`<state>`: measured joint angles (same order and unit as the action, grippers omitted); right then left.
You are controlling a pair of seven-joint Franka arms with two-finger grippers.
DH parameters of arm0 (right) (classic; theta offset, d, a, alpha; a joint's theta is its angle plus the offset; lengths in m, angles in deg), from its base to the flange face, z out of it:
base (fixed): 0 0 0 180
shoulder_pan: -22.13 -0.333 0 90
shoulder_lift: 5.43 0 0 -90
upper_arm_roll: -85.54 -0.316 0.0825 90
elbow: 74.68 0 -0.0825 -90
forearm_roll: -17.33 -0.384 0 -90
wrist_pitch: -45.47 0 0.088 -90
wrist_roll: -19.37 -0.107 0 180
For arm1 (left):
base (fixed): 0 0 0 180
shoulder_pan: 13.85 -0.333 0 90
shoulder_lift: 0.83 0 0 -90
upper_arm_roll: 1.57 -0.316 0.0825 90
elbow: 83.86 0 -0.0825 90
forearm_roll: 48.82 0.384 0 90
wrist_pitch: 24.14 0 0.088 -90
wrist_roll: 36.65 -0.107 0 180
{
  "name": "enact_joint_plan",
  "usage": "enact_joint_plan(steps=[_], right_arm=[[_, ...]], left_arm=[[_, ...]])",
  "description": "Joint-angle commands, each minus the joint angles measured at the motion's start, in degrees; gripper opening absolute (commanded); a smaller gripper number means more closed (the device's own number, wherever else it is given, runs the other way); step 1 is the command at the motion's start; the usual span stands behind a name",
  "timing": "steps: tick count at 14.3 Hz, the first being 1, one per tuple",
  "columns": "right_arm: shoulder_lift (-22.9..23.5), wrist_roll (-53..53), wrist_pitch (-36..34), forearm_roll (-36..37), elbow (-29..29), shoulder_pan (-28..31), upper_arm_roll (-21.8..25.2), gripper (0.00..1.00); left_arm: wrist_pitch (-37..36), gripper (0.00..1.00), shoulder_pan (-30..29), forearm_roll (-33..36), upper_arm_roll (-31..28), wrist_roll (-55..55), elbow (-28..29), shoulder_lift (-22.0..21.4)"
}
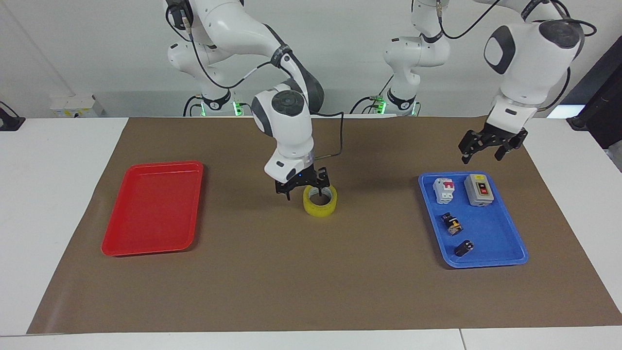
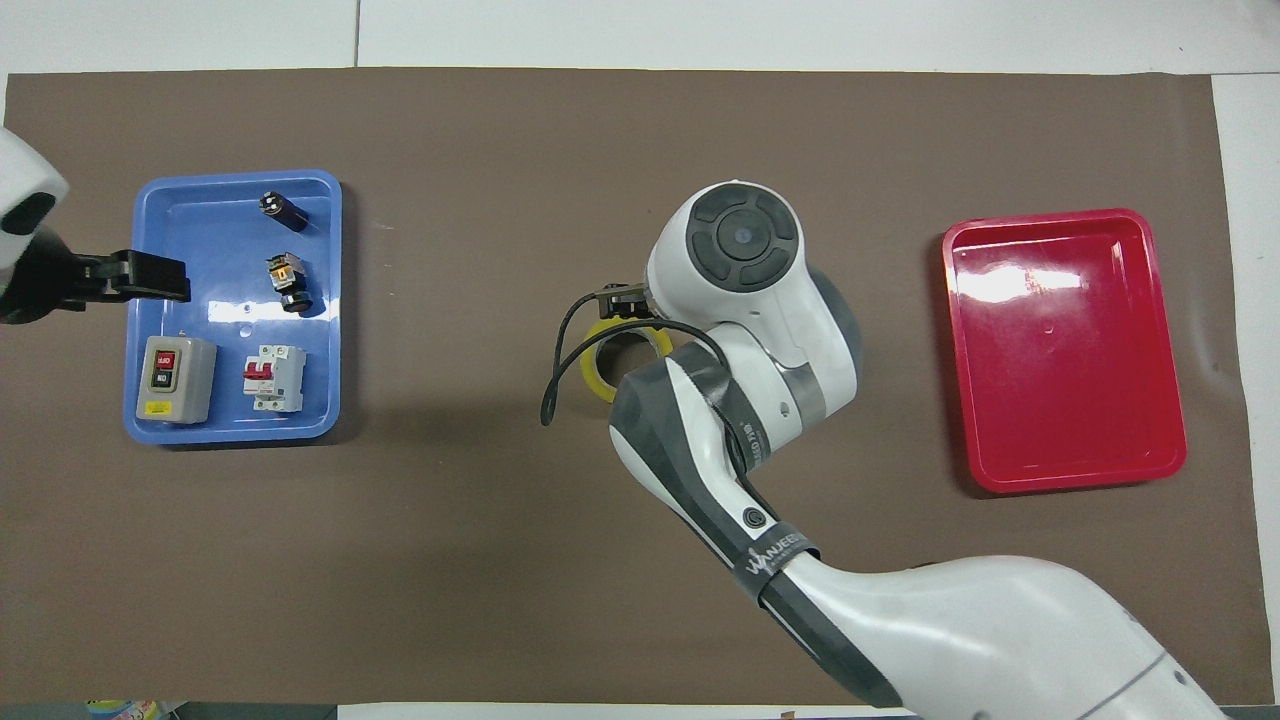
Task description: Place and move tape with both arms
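The yellow tape [image 1: 320, 205] lies flat on the brown mat [image 1: 311, 282], midway between the two trays. My right gripper [image 1: 304, 193] is well above the tape and open. Both fingers are still in the air. In the overhead view the right arm covers part of the tape [image 2: 595, 375]. My left gripper [image 1: 491, 148] is open and empty. It hangs in the air over the blue tray's outer edge, and also shows in the overhead view [image 2: 175, 283].
A red tray [image 1: 150, 209] lies toward the right arm's end. A blue tray [image 1: 491, 228] toward the left arm's end holds a white breaker [image 1: 443, 189], a grey switch box [image 1: 478, 189] and two small dark parts [image 1: 452, 224].
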<state>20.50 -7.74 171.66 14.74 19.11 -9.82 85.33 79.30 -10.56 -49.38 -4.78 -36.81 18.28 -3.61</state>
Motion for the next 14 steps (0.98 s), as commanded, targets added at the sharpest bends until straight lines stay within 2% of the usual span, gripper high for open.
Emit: enact_joint_plan(steps=[1, 3, 5, 7, 10, 12, 14], right_arm=[[-0.18, -0.58, 0.82, -0.22, 2.54, -0.56, 0.29, 1.00], [-1.67, -0.75, 2.38, -0.05, 7.10, -1.44, 0.29, 1.00], [-2.38, -0.58, 2.57, 0.04, 9.22, -1.53, 0.29, 1.00], [-2.56, -0.58, 2.65, 0.04, 9.49, -1.53, 0.29, 0.86], [-3.17, -0.05, 4.31, 0.04, 11.77, -1.62, 0.29, 0.74], [-3.26, -0.05, 5.38, 0.04, 12.74, -1.62, 0.29, 0.54], [-3.26, 0.04, 5.47, 0.04, 12.74, -1.44, 0.29, 0.20]], left_arm=[[-8.84, 1.00, -2.59, -1.91, 0.40, -4.76, -8.87, 3.04], [-11.32, 1.00, -2.59, -1.38, 0.40, -4.94, -9.77, 2.88], [-12.38, 1.00, -2.50, -1.38, 0.49, -4.68, -7.67, 1.56], [-12.82, 1.00, -2.59, -1.38, 0.49, -4.68, -6.43, 0.86], [-12.21, 1.00, -2.41, -1.38, 0.58, -4.33, -5.90, 0.67], [-12.03, 1.00, -2.33, -1.38, 0.58, -4.33, -5.90, 0.68], [-12.03, 1.00, -2.24, -1.38, 0.58, -4.33, -5.90, 0.68]])
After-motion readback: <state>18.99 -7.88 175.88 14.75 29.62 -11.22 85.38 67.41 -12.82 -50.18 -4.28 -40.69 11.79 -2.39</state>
